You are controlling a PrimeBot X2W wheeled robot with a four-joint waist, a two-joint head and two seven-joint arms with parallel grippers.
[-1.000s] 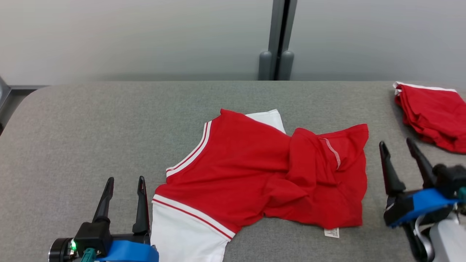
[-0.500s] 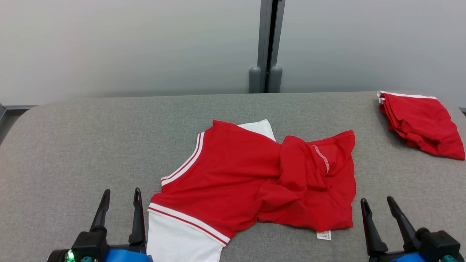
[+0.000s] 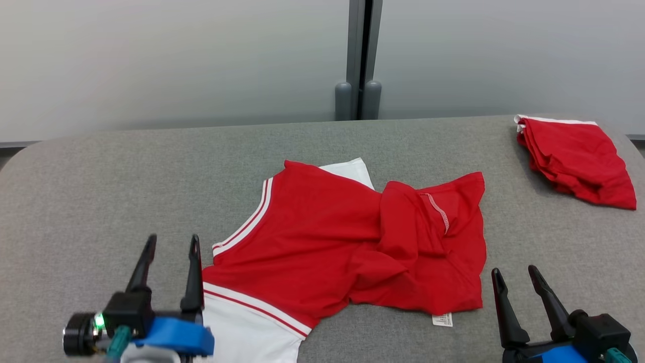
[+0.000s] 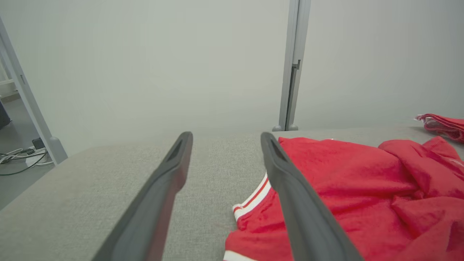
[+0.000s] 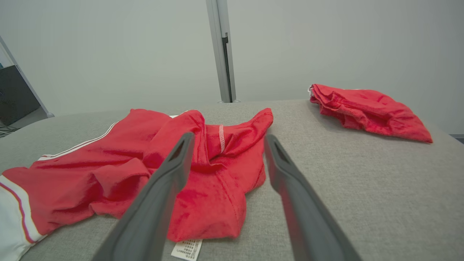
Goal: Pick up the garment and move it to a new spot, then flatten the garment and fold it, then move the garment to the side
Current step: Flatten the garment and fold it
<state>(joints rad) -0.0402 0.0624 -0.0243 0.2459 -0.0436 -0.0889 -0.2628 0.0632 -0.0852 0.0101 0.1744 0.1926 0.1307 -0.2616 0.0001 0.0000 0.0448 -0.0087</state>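
Far left, low in the head view: left gripper (image 3: 173, 238), fingers spread wide, clasping nothing, poised over the grey padded table (image 3: 90, 181). Sits just beside the white sleeve (image 3: 242, 327) of the garment (image 3: 322, 237), inner finger at the sleeve's red-and-white trim; touching or not, impossible to tell. In the left wrist view, points along the table toward the far wall, with a striped edge of the cloth between the fingers, close to the right-hand one.

Centre of the table: the garment itself, a red shirt with white sleeves and white striping, crumpled and not yet flattened. Lies with the striped end toward the left, a second white sleeve (image 3: 347, 171) peeking out at the far edge, and the hem end bunched and turned over on itself toward the right, inner seam showing. Carries a small white label (image 3: 442, 319) at the near right corner, flat on the table.

Lower right: right gripper (image 3: 514, 270), fingers likewise wide apart and empty, near that hem corner but clear of the cloth. In the right wrist view, aims over the bunched hem.

Far right, back corner: a second red garment (image 3: 574, 161), loosely folded, well apart from the first.
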